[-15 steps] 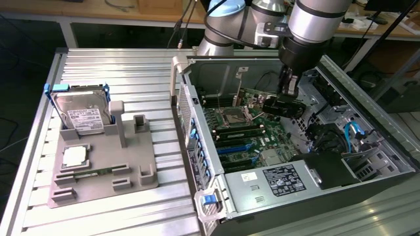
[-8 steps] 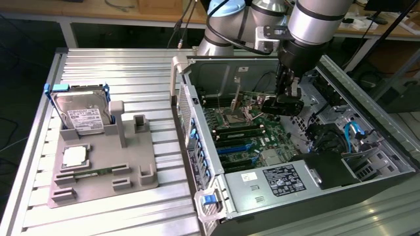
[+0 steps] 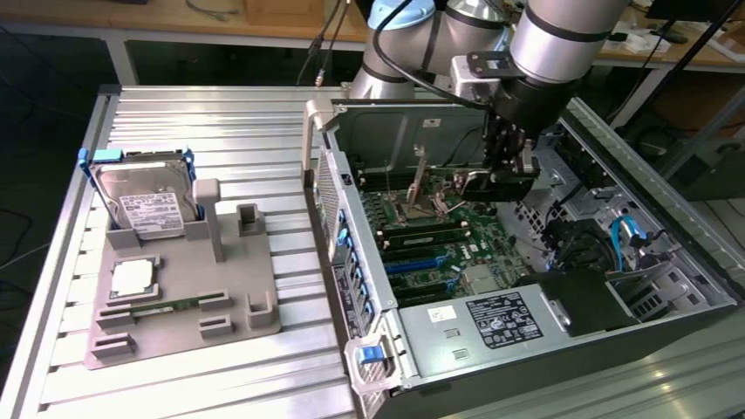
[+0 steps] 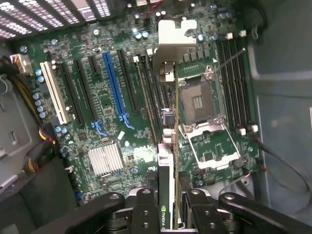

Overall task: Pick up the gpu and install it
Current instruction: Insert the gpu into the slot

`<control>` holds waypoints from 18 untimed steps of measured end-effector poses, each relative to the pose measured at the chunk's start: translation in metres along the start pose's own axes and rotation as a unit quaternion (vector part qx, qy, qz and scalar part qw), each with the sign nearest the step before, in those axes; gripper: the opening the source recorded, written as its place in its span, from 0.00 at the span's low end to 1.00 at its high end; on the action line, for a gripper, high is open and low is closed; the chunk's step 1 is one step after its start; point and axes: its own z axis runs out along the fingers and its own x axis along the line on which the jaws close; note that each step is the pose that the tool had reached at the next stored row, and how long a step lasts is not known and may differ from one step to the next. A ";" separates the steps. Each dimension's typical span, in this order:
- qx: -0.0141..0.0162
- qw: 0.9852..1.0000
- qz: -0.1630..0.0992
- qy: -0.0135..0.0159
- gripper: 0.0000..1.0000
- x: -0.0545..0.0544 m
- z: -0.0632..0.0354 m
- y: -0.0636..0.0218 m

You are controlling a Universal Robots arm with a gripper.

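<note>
Here, inside an open computer case (image 3: 402, 131), the gripper (image 4: 168, 217) is clamped on the gpu (image 4: 165, 165), holding it edge-on above the motherboard (image 4: 112, 122), not yet seated. The card's silver bracket (image 4: 171, 39) is at the end farthest from the gripper. The card hangs over black slots between the blue slot (image 4: 113, 83) and the processor socket (image 4: 197, 102). This looks like the install step; seating calls for lining the card's edge up squarely with one slot
</note>
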 end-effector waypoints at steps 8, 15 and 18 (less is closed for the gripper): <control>-0.007 0.997 -0.072 -0.008 0.27 0.000 0.0027 -0.0001; -0.009 0.996 -0.092 -0.010 0.27 0.000 0.0030 0.0001; -0.009 0.996 -0.092 -0.010 0.27 0.001 0.0028 0.0034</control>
